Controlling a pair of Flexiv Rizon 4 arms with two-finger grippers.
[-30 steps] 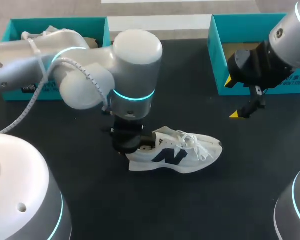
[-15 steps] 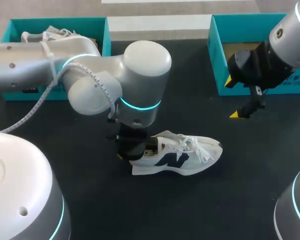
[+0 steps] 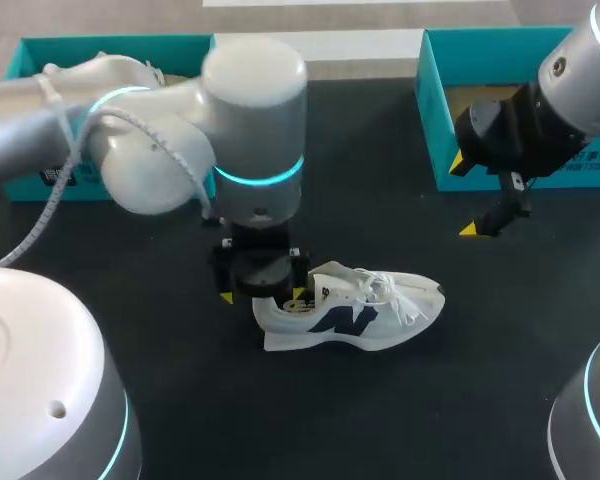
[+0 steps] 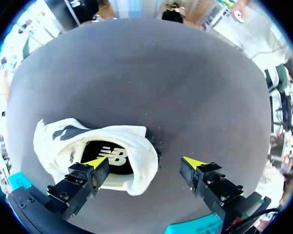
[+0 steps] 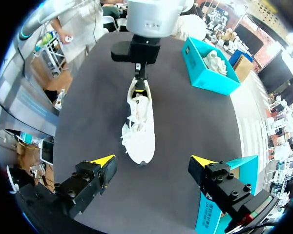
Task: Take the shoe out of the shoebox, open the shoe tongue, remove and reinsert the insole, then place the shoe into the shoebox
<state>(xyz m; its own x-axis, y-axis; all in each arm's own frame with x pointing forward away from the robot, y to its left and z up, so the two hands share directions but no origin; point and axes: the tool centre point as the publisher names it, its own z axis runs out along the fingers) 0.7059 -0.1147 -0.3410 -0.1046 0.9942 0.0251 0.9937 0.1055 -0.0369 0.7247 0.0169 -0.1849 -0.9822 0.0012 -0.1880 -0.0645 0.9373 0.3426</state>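
Observation:
A white sneaker (image 3: 355,310) with a dark side logo lies on its sole on the black table (image 3: 380,200), toe to the right. My left gripper (image 3: 261,295) stands over its heel, open. In the left wrist view the left gripper (image 4: 144,163) has one fingertip over the shoe's opening and the other out over bare table, with the heel collar (image 4: 139,156) between them and untouched on the outer side. The dark insole (image 4: 112,158) shows inside. My right gripper (image 3: 467,200) hangs open by the right box, well away from the sneaker (image 5: 139,124).
A teal shoebox (image 3: 110,50) at the back left holds another white shoe. A second teal shoebox (image 3: 435,120) stands at the back right, just behind my right gripper (image 5: 152,161). Bare table lies in front of the sneaker.
My left gripper has opened and let go of the sneaker's heel. Before that it had nudged the sneaker slightly to the right. The right arm has not moved.

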